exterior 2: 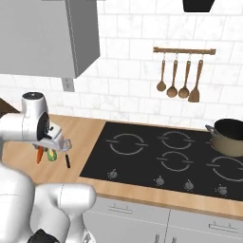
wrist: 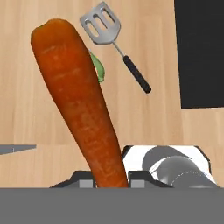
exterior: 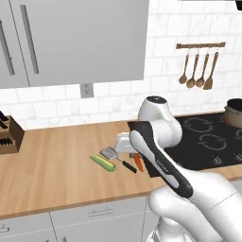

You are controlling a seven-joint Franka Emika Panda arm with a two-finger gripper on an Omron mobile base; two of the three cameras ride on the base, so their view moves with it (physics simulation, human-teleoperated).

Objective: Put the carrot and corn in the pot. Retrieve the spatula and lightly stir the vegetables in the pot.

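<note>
Hand cam has the carrot huge and close, rising from between the two dark fingertips at the bottom, so the jaws are narrow and clamped on its thin end w/ the fat end sticking away from the hand. Behind it on the wood counter there's the spatula, slotted grey blade + black handle, and just a green sliver of the corn peeking out from behind the carrot.

Left base cam gives the layout better: corn, spatula and carrot all close together on the counter just left of the stovetop, but the arm covers most of the carrot.

Right base cam is the one w/ the pot, sitting at the far right of the stovetop, well apart from the veg. There the carrot and corn are tiny bits under the hand, spatula mostly visible, both blade and handle. Left cam cuts the pot off at the frame edge. Can't tell if the carrot's touching the counter or not.
</note>
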